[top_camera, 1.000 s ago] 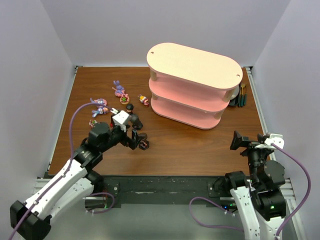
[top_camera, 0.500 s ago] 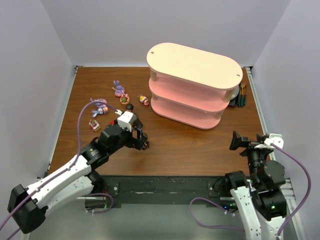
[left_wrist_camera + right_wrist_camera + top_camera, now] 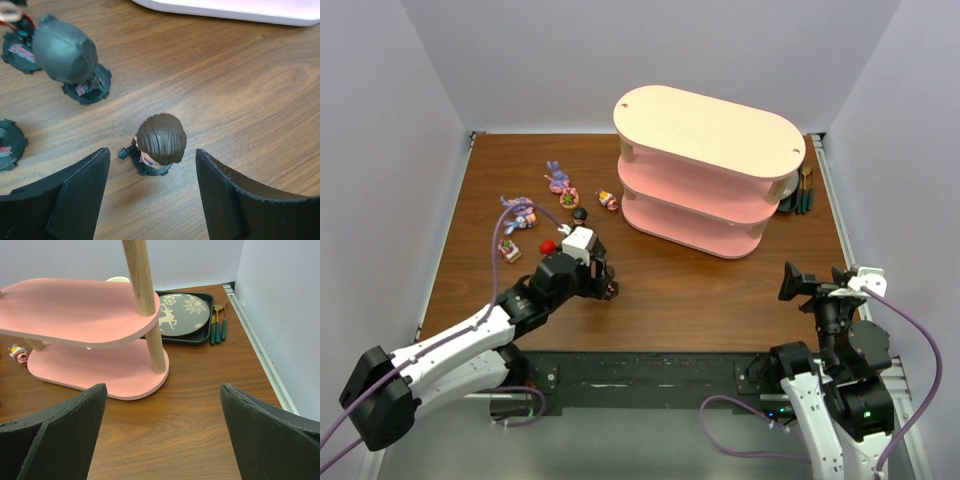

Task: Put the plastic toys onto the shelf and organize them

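Note:
In the left wrist view a brown-haired toy point(image 3: 161, 140) stands upright on its black base between the fingers of my left gripper point(image 3: 152, 152). The gripper is open, with a gap on each side of the toy. A black-masked toy point(image 3: 65, 50) stands just beyond it. From above, the left gripper point(image 3: 603, 283) is low over the table, left of the shelf point(image 3: 710, 170). Purple long-eared toys point(image 3: 558, 178) and a small red toy point(image 3: 548, 246) lie further left. My right gripper point(image 3: 162, 400) hangs open and empty, facing the shelf's pink lower board point(image 3: 100, 365).
A dark tray with a snowflake plate point(image 3: 182, 315) sits behind the shelf's right end, with teal-handled cutlery point(image 3: 218, 327) beside it. Two more black toy bases point(image 3: 7, 145) stand at the left of the left gripper. White walls close in the table on three sides.
My left gripper has moved down around the brown-haired toy, and its jaws have narrowed. The small red toy has come into view behind the arm. The right arm has not moved.

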`<state>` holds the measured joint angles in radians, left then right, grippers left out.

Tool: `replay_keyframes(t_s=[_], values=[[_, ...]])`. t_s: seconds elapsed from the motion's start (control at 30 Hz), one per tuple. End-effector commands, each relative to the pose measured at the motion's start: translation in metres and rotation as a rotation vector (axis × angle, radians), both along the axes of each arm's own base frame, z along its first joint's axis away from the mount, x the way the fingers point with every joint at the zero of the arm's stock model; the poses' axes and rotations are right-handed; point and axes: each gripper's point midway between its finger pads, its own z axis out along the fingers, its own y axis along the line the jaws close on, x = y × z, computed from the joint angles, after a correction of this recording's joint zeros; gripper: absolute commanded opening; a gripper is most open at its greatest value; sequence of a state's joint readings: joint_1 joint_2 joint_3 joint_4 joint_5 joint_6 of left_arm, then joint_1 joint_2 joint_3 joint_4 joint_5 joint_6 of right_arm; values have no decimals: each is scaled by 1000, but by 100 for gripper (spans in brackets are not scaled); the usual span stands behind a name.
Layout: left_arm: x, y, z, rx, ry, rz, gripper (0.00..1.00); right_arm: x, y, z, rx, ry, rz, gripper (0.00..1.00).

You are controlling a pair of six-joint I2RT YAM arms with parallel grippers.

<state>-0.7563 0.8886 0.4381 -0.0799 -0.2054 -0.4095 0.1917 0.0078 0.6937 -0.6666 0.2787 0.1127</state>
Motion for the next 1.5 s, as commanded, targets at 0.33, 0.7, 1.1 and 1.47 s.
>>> replay_keyframes(t_s=[0.33,0.7,1.1,1.47], values=[[2,-7,-1,-107,-153,-23,73,-6,-2,11,11,-50,-5,99],[1,-10,-12,-112,-181,-57,73,-6,-2,10,11,-47,-4,99],[8,-13,-16,-102,-214,-56,68,-6,-3,11,15,-50,-8,99],[9,-13,-8,-121,-248,-56,45,-6,-4,11,19,-49,-16,99]])
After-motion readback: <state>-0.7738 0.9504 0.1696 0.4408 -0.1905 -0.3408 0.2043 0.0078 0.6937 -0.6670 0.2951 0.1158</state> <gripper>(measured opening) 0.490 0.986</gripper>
